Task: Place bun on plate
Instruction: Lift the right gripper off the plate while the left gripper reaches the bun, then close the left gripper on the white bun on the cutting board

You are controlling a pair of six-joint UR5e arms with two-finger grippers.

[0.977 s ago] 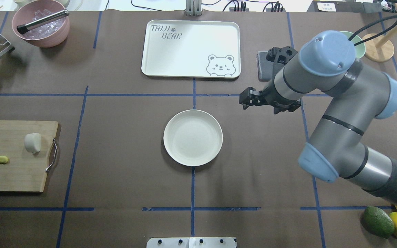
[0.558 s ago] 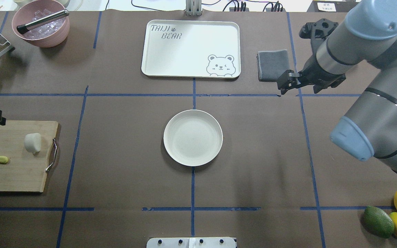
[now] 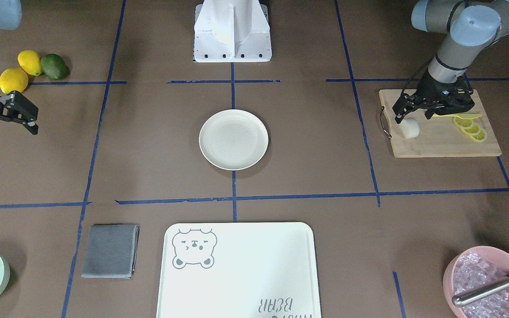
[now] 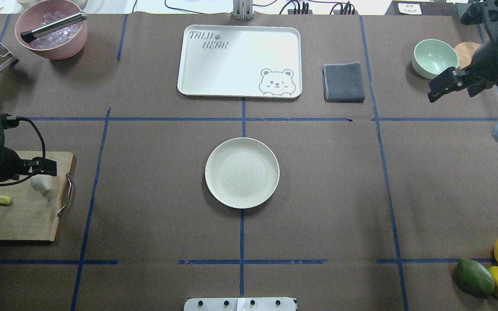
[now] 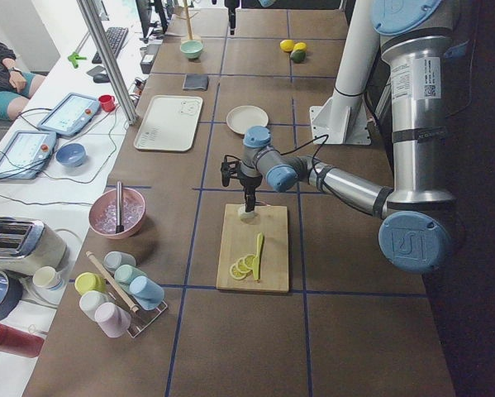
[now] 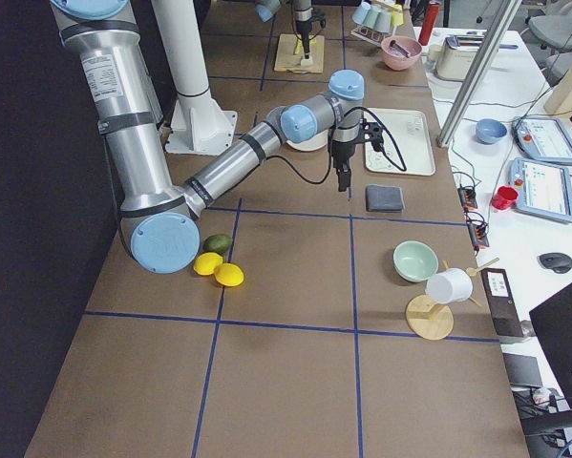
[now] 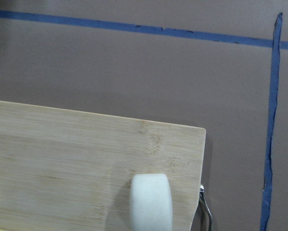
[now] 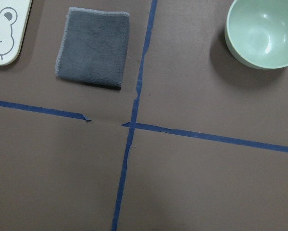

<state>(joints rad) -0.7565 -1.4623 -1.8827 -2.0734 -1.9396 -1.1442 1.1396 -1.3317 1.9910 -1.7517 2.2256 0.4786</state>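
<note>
Presently the bun [image 3: 410,128] rests ungripped at the handle end of the cutting board [image 3: 440,143] by the surface's left edge, the left end effector [image 3: 413,115] poised above it, jaws parted and empty; approach is in hand, with descent, closure and carriage to the central plate [image 3: 233,139] judged next.

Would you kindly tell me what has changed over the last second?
The right gripper withdrew from near the plate toward the mint bowl; the left gripper came in above the bun. Nothing was grasped; bun and plate stayed put.
</note>
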